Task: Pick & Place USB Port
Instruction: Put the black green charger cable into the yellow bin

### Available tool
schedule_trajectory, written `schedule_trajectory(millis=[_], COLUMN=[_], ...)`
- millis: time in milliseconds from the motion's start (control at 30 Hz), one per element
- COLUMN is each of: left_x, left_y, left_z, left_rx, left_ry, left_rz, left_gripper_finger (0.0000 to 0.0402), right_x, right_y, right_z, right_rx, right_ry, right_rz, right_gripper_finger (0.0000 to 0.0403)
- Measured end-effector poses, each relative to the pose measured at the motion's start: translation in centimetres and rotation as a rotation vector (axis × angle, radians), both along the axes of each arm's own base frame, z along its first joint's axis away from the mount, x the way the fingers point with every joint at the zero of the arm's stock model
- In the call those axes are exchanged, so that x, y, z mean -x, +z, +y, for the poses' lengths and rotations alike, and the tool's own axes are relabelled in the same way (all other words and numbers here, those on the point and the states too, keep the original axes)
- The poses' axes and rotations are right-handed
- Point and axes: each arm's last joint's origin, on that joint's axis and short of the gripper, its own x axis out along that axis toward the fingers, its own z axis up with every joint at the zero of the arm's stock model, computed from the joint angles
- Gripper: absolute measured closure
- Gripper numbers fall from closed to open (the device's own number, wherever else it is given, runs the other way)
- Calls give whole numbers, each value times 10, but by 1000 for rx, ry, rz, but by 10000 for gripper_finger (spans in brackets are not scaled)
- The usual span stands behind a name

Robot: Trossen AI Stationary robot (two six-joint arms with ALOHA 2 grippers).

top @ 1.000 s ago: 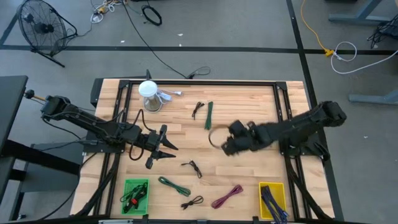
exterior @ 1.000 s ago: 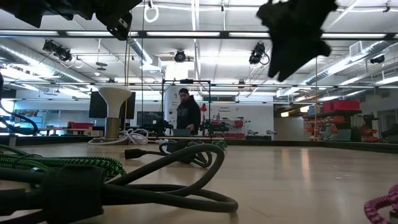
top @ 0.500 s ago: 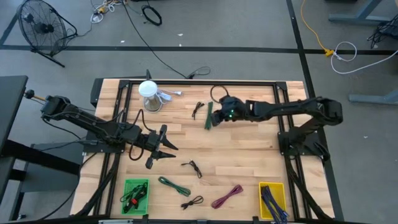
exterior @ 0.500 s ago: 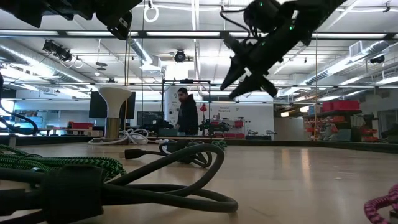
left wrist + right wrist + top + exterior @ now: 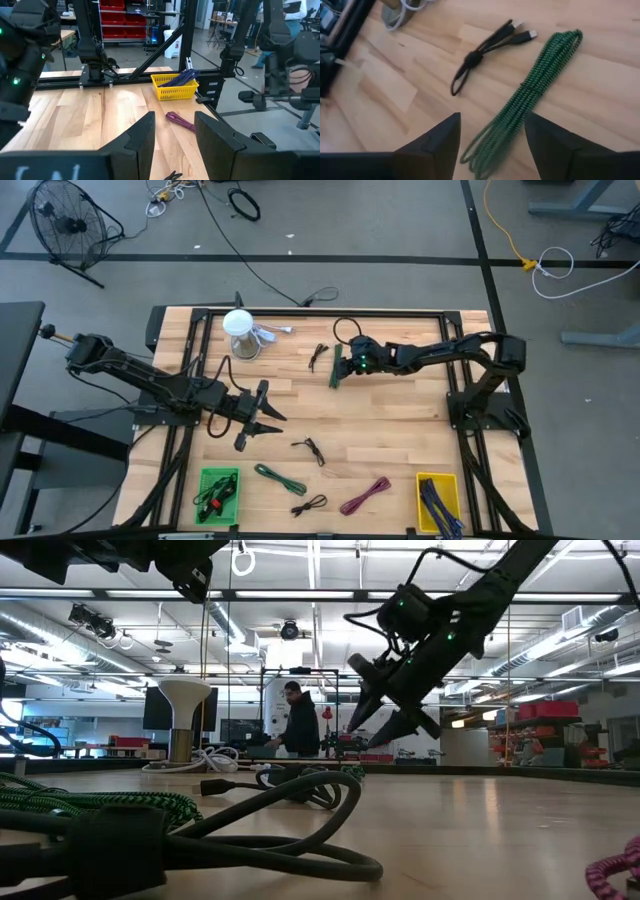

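Observation:
My right gripper point(image 5: 343, 364) hangs open in the air point(image 5: 381, 724) at the table's far middle. It is just above a bundled green braided cable point(image 5: 336, 366) that lies flat on the wood. In the right wrist view its two fingers stand on either side of the near end of that cable point(image 5: 527, 97), without touching it point(image 5: 492, 145). A small black USB cable point(image 5: 482, 50) lies beside the green one point(image 5: 319, 355). My left gripper point(image 5: 258, 416) waits open above the table's left middle point(image 5: 175, 137).
A green bin point(image 5: 218, 492) holding cables sits at the near left and a yellow bin point(image 5: 437, 502) at the near right. Loose green point(image 5: 280, 478), black point(image 5: 310, 448) and pink point(image 5: 365, 495) cables lie near the front. A white stand point(image 5: 240, 332) occupies the far left. A person point(image 5: 300, 720) stands beyond the table.
My right gripper has swung quickly from the table's middle toward the far edge and a little left, then sunk slightly, and now hangs over the green braided cable. The cables have not moved.

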Motion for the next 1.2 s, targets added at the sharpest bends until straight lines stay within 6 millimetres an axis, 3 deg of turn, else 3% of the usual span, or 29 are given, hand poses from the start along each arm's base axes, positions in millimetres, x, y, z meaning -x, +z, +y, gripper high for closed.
schedule_trajectory(millis=[567,967,1200], left_x=[0,0,0], left_y=[0,0,0], left_z=[0,1,1], left_rx=[-1,-1,-1], left_ry=[2,7,7], left_rz=[1,0,1], left_gripper_finger=[259,259,259], right_x=[-10,-18,-14], right_y=[-43,-40,-44], right_z=[-6,-1,1], right_rx=[-24,-10,-22], right_ry=[-17,-17,-17], right_rz=[59,17,86], right_gripper_finger=[179,182,222])
